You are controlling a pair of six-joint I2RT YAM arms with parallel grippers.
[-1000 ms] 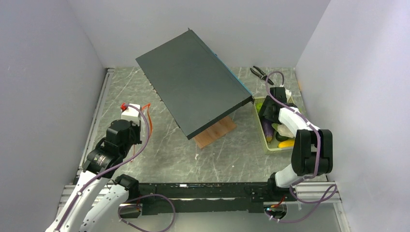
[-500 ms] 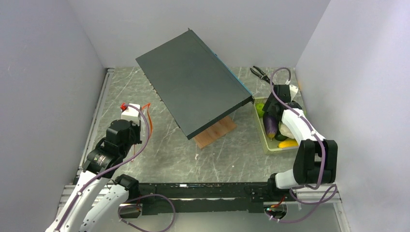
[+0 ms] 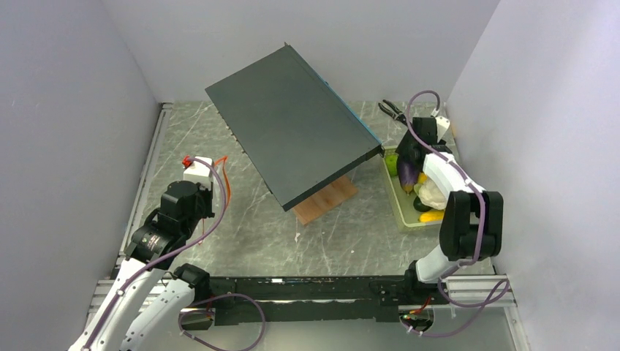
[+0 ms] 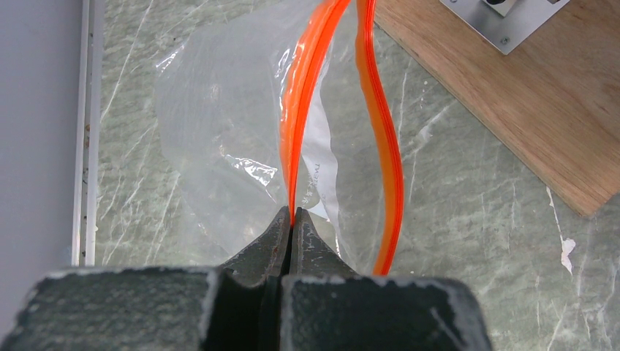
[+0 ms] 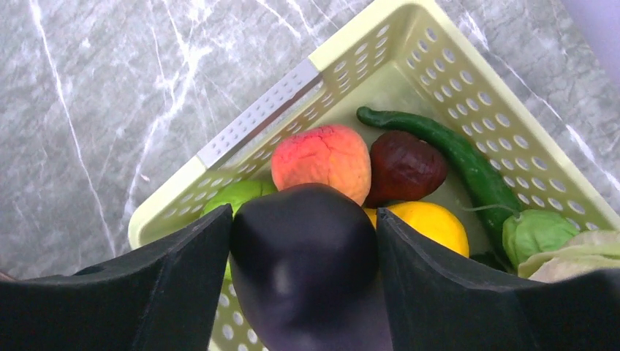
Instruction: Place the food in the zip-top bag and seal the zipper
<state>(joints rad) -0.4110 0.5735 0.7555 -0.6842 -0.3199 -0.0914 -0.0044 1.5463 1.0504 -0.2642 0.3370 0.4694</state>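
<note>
A grey marbled table [image 3: 241,234] sits between plain pale walls [image 3: 73,110]. At the left, the left gripper [image 4: 292,219] is clenched tight on one lip of the bag [image 4: 212,139], its jaws pressed together with only the orange strip between them. The bag hangs crinkled over the table just past the fingertips. The zipper [image 4: 305,88] runs lengthwise straight away from the gripper, toward the far side of the table. Its second lip [image 4: 391,146] bows off to the right, so the mouth stands parted. Right of the bag is a wooden block [image 4: 497,102], and over the middle of the table a dark flat panel [image 3: 292,139] sits tilted, its near corner above that block. At the far right a pair of black pliers [image 3: 395,111] lies near the back wall. In front of them is the pale green tray [image 5: 256,117], set with its long side running near to far. The right gripper [image 5: 303,216] hangs over the tray's far end, jaws spread wide and grasping the eggplant [image 5: 307,256] on both flanks. The eggplant's long axis lies along the fingers, and its rounded end points out past the tips and down at the tray. Under it in the tray lie the rest of the food: a lime [image 5: 237,196] by the corner, a peach [image 5: 322,161], a dark red piece [image 5: 406,167], a yellow piece [image 5: 428,223] and a cucumber [image 5: 453,153] lying along the right wall.
</note>
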